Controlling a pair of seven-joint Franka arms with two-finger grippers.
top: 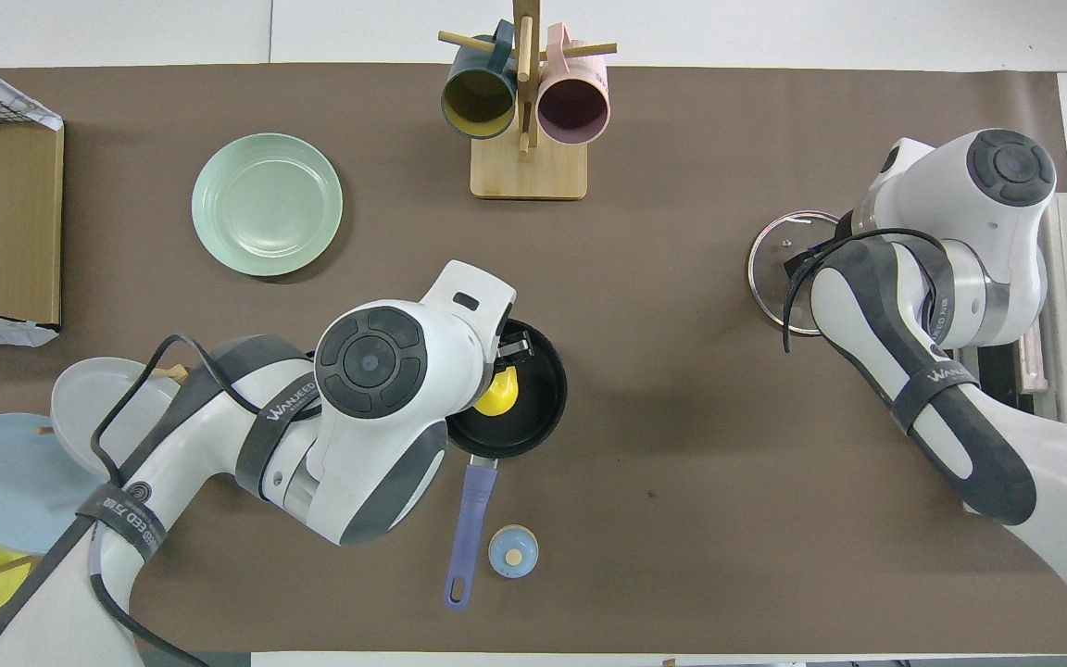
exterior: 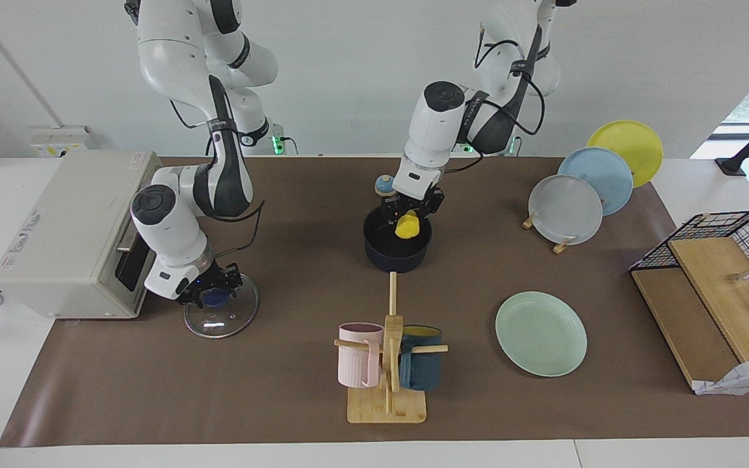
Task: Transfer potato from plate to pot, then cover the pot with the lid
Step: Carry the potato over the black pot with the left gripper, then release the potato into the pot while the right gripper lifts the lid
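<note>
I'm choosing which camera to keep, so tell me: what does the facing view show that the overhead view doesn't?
The facing view shows more clearly the left gripper shut on the potato, and the right gripper down at the middle of the lid. Only the overhead view shows the pot's handle, with the bell apart beside it. Both show the potato over the pot, the bare plate and the mug rack.

Potato: yellow, at left jaws, over pot. Plate: bare. Lid: flat, knob at right jaws.
</note>
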